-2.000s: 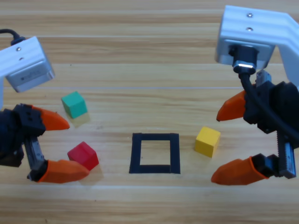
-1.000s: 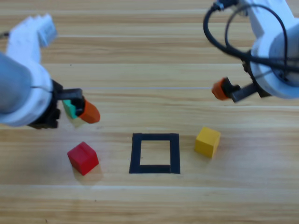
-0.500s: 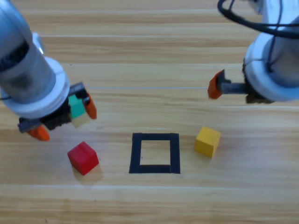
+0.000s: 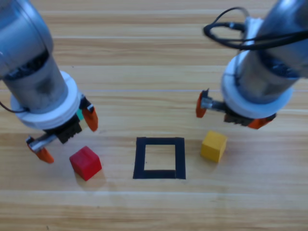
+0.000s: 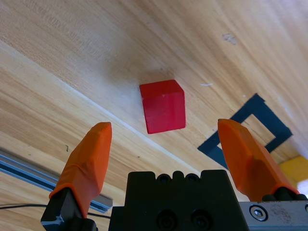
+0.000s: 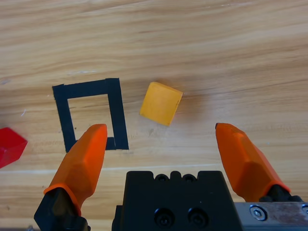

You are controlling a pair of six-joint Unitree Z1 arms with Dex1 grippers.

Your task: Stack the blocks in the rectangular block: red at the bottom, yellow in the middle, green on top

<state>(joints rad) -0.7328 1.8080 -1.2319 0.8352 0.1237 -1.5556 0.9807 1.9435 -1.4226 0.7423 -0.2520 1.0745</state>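
hovering wide-jawed, the left gripper (image 4: 65, 135) hangs over the red cube (image 4: 85, 162); the right gripper (image 4: 230, 113), jaws wide, over the yellow cube (image 4: 213, 146), beside the black tape square (image 4: 160, 158).

Left gripper (image 4: 65, 136): two seconds back lying side-on at the picture's left edge with jaws spread beside the red cube (image 4: 85, 162); since swung upright to point down at the table, now above and just up-left of that cube, jaws wide apart. Green cube (image 4: 79, 114): formerly in plain sight, now almost wholly covered by the left arm, a teal sliver showing. Right gripper (image 4: 230, 117): formerly side-on at the right edge, since turned to point downward and moved leftward and lower, now above and just behind the yellow cube (image 4: 213, 146), jaws wide apart.
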